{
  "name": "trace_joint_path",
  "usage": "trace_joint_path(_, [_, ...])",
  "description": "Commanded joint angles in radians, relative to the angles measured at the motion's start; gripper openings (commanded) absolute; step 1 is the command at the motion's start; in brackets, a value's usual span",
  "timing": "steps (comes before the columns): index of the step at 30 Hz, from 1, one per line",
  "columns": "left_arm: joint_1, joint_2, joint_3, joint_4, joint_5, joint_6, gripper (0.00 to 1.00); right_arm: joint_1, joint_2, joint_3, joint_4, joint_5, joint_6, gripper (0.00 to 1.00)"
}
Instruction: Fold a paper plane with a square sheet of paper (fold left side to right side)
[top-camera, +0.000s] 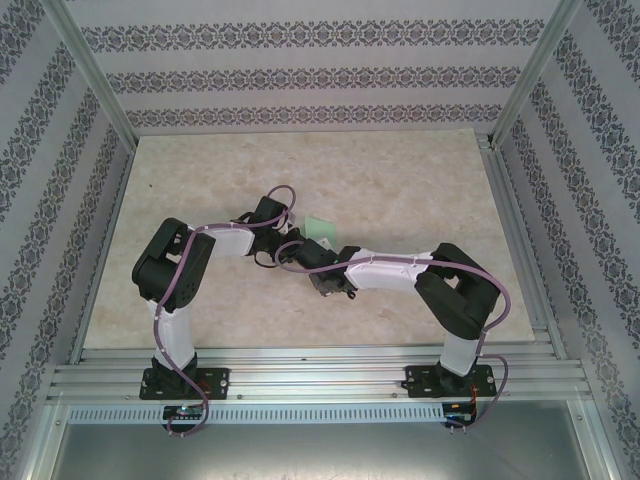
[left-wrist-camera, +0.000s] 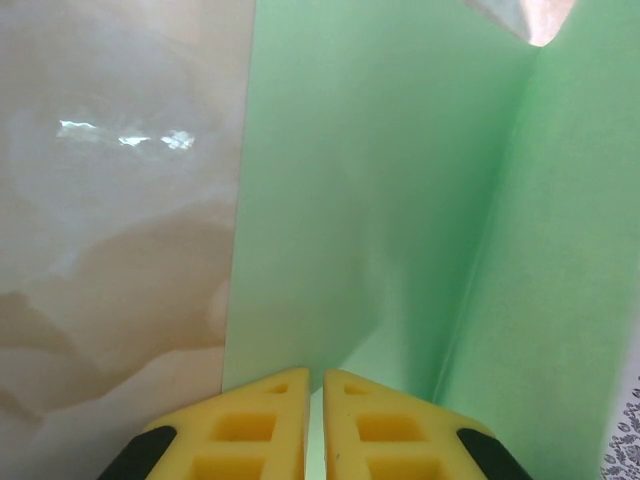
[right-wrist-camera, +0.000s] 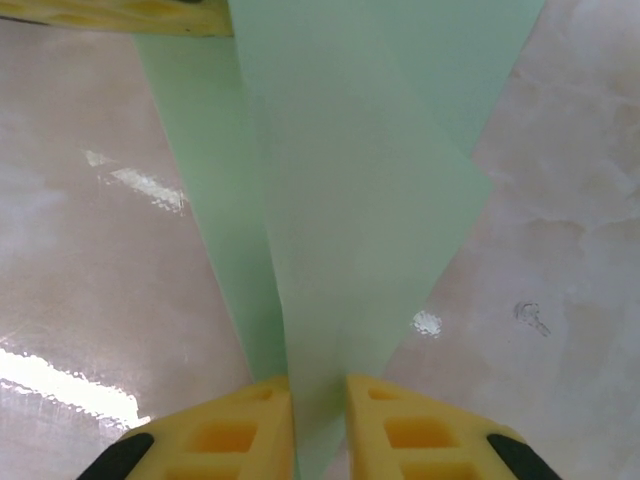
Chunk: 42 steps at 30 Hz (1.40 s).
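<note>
You see the sheet of paper (left-wrist-camera: 380, 200) as thin, smooth and matt, taking no glare, while the worktop (left-wrist-camera: 110, 250) is a glossy, polished marble-look slab throwing bright reflections. Your left gripper (left-wrist-camera: 316, 378) and right gripper (right-wrist-camera: 320, 385) end in matt yellow plastic, and the frame rails (top-camera: 320, 365) are brushed metal.

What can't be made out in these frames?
- Top view: most of the green paper is hidden under the arms, so the fold stage is unreadable.
- Left wrist view: the paper's outline is cut off by the top and right edges. The left gripper pinches it.
- Right wrist view: unclear whether the right gripper really clamps, because the fold fills the gap between its fingers.
</note>
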Motion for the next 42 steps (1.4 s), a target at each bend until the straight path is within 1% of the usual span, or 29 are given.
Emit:
trace_joint_path(1, [-0.009,0.010,0.017,-0.023,-0.024,0.020,0.14,0.011,0.000,0.001,-0.005,0.025,0.006,0.15])
trace_joint_path(3, [-0.009,0.011,0.016,-0.024,-0.024,0.020,0.14,0.013,-0.001,0.003,-0.008,0.028,0.004,0.12])
trace_joint_path(7, [-0.008,0.008,0.016,-0.025,-0.025,0.018,0.14,0.014,-0.003,0.001,-0.005,0.026,0.002,0.03])
trace_joint_path(9, [-0.008,0.009,0.015,-0.026,-0.026,0.020,0.14,0.012,-0.009,-0.004,0.007,0.011,0.003,0.01])
trace_joint_path(16, [-0.008,0.004,0.012,-0.027,-0.027,0.021,0.13,-0.023,-0.051,-0.049,0.083,-0.105,0.001,0.02])
trace_joint_path(26, [-0.008,-0.001,0.008,-0.030,-0.029,0.026,0.13,-0.117,-0.115,-0.153,0.217,-0.303,0.033,0.04])
trace_joint_path(35, [-0.008,-0.004,0.007,-0.036,-0.029,0.026,0.13,-0.216,-0.116,-0.232,0.358,-0.510,0.053,0.06])
trace_joint_path(42, [-0.009,-0.002,0.007,-0.039,-0.030,0.029,0.13,-0.262,-0.127,-0.246,0.368,-0.566,0.034,0.07])
